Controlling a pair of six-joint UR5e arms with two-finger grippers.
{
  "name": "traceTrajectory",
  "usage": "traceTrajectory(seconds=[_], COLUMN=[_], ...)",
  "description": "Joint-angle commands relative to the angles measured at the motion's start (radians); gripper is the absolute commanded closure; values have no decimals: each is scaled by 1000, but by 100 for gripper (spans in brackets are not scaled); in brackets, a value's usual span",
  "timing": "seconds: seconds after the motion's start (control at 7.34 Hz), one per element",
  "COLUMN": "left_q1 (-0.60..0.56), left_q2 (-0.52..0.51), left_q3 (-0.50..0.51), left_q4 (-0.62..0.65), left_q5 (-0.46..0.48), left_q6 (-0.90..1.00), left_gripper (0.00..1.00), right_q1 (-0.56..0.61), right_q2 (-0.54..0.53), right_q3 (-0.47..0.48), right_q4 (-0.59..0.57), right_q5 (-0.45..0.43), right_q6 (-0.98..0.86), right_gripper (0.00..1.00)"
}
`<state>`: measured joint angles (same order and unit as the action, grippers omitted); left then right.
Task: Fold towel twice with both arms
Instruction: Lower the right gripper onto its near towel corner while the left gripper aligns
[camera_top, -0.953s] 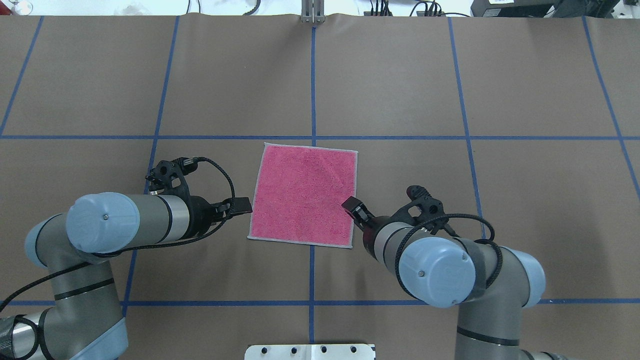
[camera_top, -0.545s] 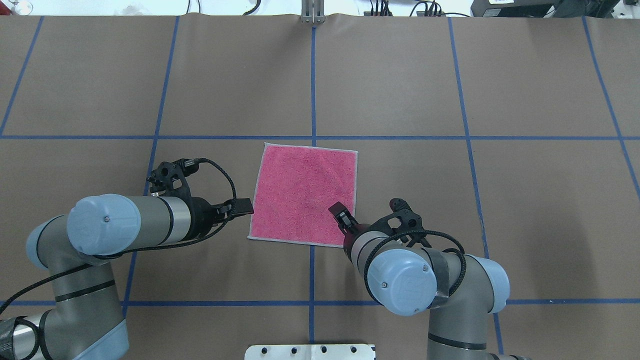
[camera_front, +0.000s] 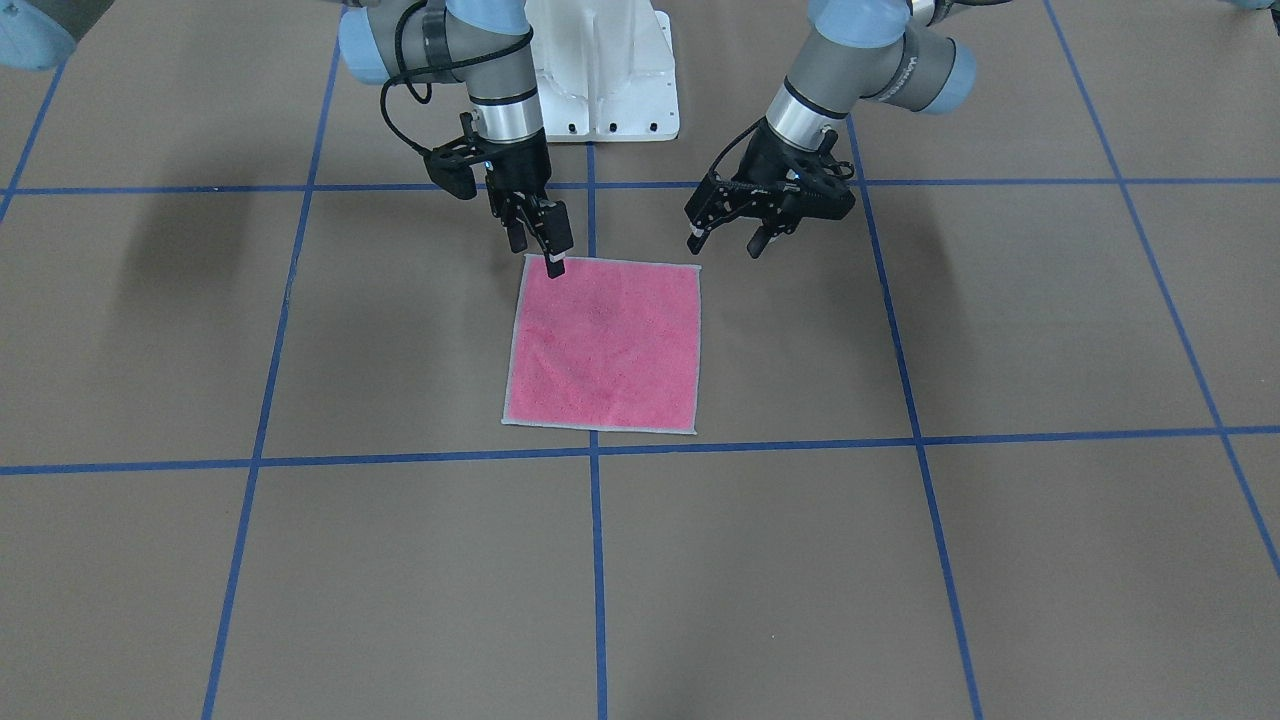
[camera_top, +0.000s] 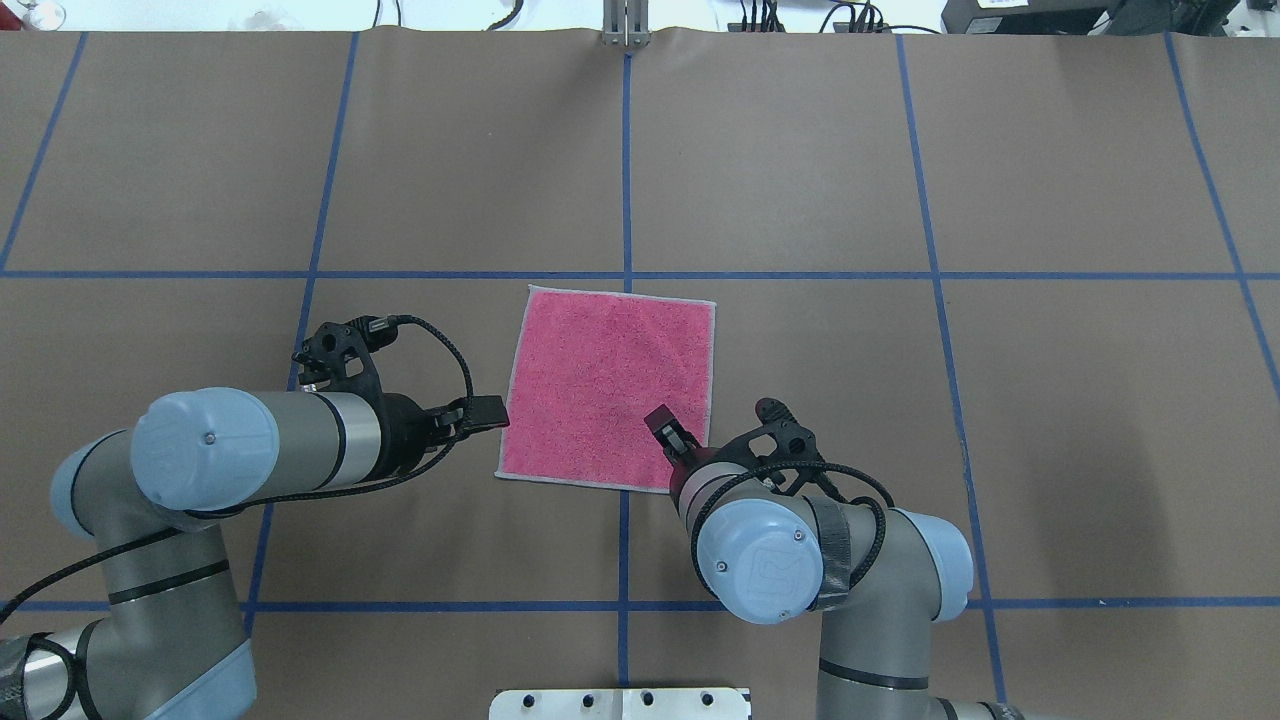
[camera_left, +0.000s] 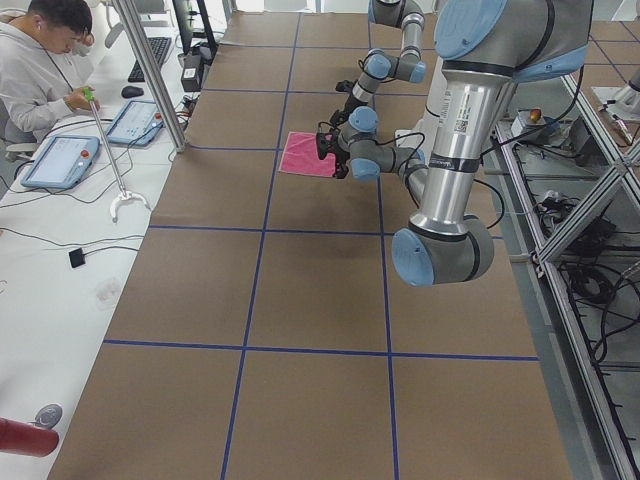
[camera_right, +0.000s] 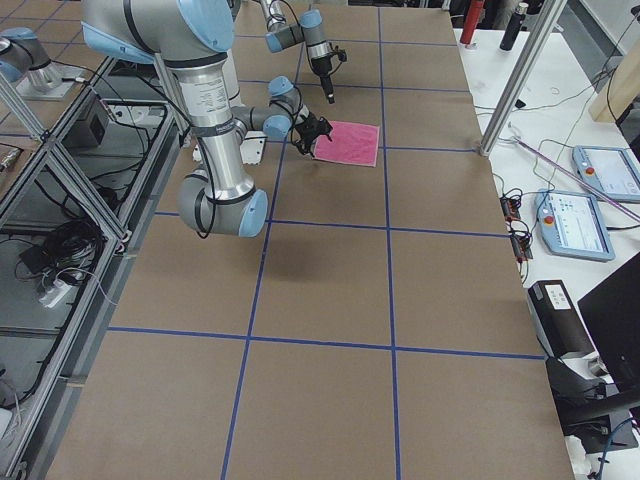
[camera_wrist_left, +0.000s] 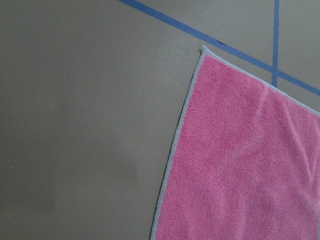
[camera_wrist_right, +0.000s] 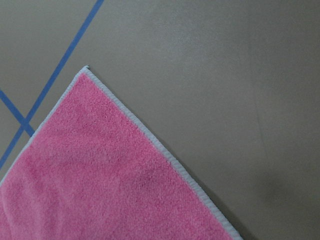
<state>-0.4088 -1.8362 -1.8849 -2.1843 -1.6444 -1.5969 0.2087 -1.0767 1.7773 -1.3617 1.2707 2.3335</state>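
Note:
The towel (camera_top: 600, 370) lies flat and unfolded on the brown table, pink face up, with pale grey edging; it also shows in the front view (camera_front: 605, 345) and both wrist views (camera_wrist_left: 250, 165) (camera_wrist_right: 90, 170). My left gripper (camera_top: 487, 412) hangs just off the towel's left edge near its near-left corner, and its jaws are open and empty in the front view (camera_front: 725, 243). My right gripper (camera_top: 662, 425) is over the towel's near-right corner, tip close to the cloth, and it looks open and empty in the front view (camera_front: 537, 252). Neither gripper holds the towel.
The white pedestal base (camera_front: 600, 70) stands at the robot's side of the table. Blue tape lines (camera_top: 625, 150) grid the brown surface. An operator (camera_left: 45, 60) sits at a side bench with tablets and a metal post (camera_left: 150, 70), off the table.
My right arm has swung left and inward, bringing its gripper from the towel's right edge to over the near-right corner. The left arm and the towel have not moved.

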Motion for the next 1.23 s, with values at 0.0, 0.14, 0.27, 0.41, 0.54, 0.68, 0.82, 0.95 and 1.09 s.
traceTrajectory(seconds=[0.0, 0.14, 0.27, 0.41, 0.54, 0.68, 0.82, 0.95, 1.09], left_q1=[1, -1, -1, -1, -1, -1, -1, -1, -1], left_q2=[0, 0, 2, 2, 2, 2, 3, 3, 3], left_q3=[0, 0, 0, 0, 0, 0, 0, 0, 0], left_q4=[0, 0, 0, 0, 0, 0, 0, 0, 0], left_q5=[0, 0, 0, 0, 0, 0, -2, -2, -2], left_q6=[0, 0, 0, 2, 2, 2, 2, 2, 2], left_gripper=[0, 0, 0, 0, 0, 0, 0, 0, 0], right_q1=[0, 0, -5, -6, -11, -11, -11, -12, -14], right_q2=[10, 11, 12, 14, 14, 17, 14, 15, 15], right_q3=[-4, -6, -13, -13, -15, -15, -15, -15, -15], right_q4=[-66, -66, -65, -65, -60, -59, -59, -60, -63], right_q5=[-2, -2, -2, -4, -23, -25, -25, -22, -19], right_q6=[-43, -46, -46, -45, -43, -45, -48, -48, -49], right_gripper=[5, 2, 2, 4, 7, 17, 22, 22, 21])
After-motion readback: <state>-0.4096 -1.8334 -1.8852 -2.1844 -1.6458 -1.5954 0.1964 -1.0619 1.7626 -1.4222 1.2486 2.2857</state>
